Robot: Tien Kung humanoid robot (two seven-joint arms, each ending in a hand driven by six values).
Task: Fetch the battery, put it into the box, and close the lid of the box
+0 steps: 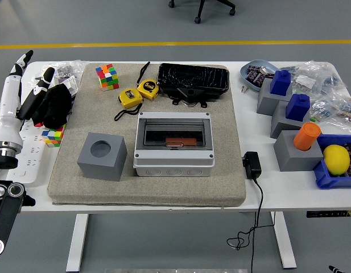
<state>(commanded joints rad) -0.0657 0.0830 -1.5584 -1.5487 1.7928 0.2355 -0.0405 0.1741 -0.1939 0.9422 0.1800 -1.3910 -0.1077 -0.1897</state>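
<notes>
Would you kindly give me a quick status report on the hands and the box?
Left hand open, raised at table's left edge, holding nothing. Right hand not in view. Grey box on mat, clear lid down, orange item visible inside. Nothing obstructing it.

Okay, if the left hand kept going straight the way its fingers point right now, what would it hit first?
Probably nothing on the table. The left hand points up and away toward the far left table edge; the clear plastic bags lie slightly right of that line, though depth is unclear.

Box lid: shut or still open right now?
Appears shut: the tinted lid lies flat across the grey box, an orange-brown object visible beneath it.
</notes>
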